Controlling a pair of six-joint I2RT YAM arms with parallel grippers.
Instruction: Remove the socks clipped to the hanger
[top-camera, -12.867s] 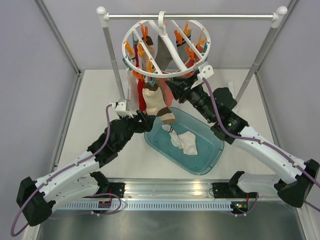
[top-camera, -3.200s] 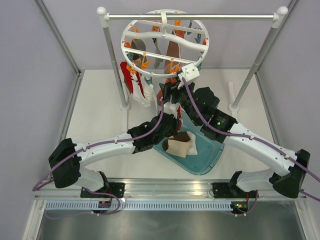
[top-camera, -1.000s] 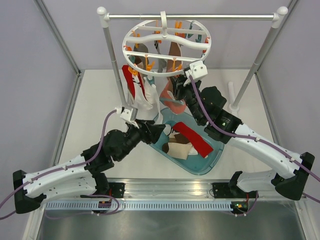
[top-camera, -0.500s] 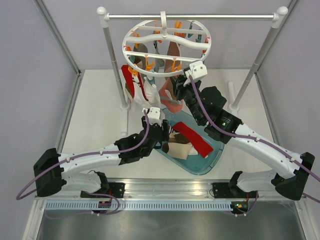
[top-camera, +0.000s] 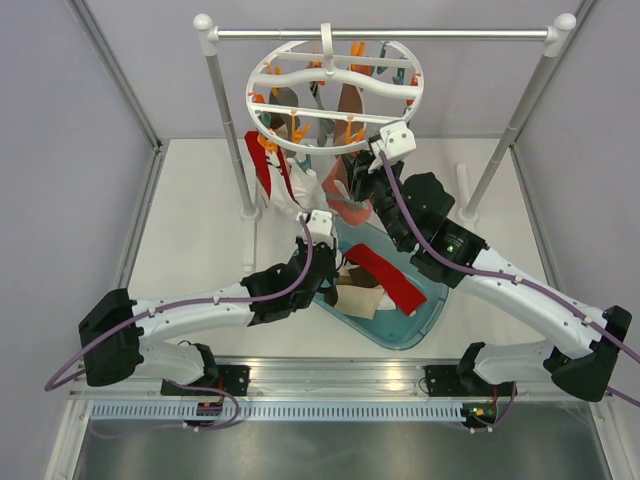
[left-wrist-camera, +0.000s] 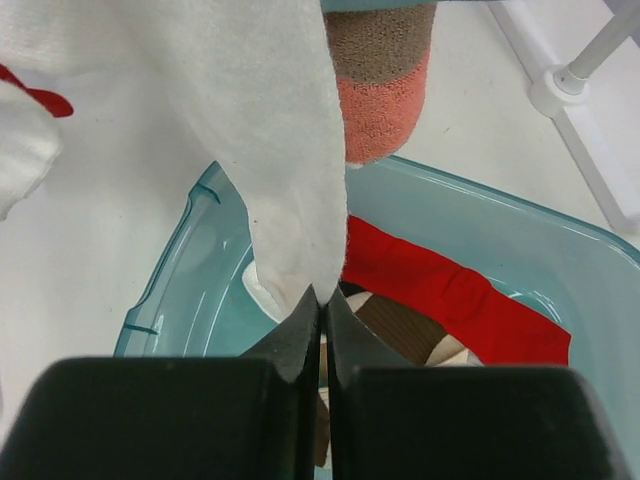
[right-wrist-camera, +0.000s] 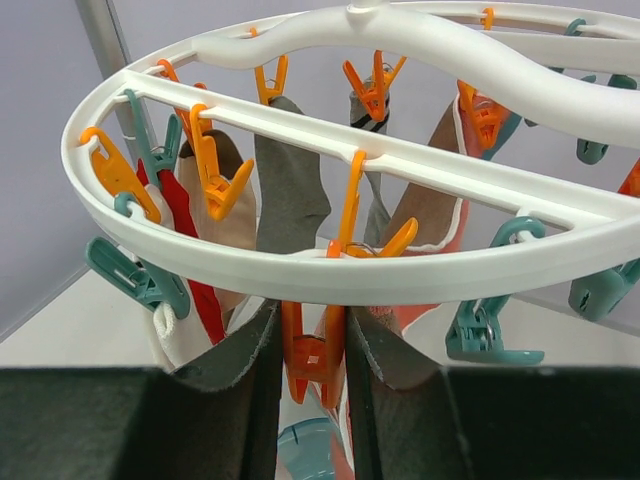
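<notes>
The white ring hanger (top-camera: 334, 95) hangs from the rail with several socks clipped under it. My left gripper (top-camera: 328, 250) is shut on the toe of a hanging white sock (left-wrist-camera: 270, 150), just over the tub's left rim. Beside that sock hangs a brown and coral sock (left-wrist-camera: 380, 90). My right gripper (right-wrist-camera: 318, 365) sits under the hanger's front rim (right-wrist-camera: 300, 270), its jaws pressed on the handles of an orange clip (right-wrist-camera: 318, 360). Grey (right-wrist-camera: 290, 170), red (right-wrist-camera: 190, 230) and beige (right-wrist-camera: 215, 200) socks hang behind it.
A teal tub (top-camera: 420, 320) lies below the hanger, holding a red sock (left-wrist-camera: 440, 295) and a brown and beige sock (left-wrist-camera: 405, 330). The metal rail (top-camera: 380, 33) stands on white posts, with feet at the left (top-camera: 250, 212) and right (left-wrist-camera: 565, 95).
My left arm has swung right from beside the tub to the white sock, and its jaws have closed on the toe. The right gripper has stayed on the clip.
</notes>
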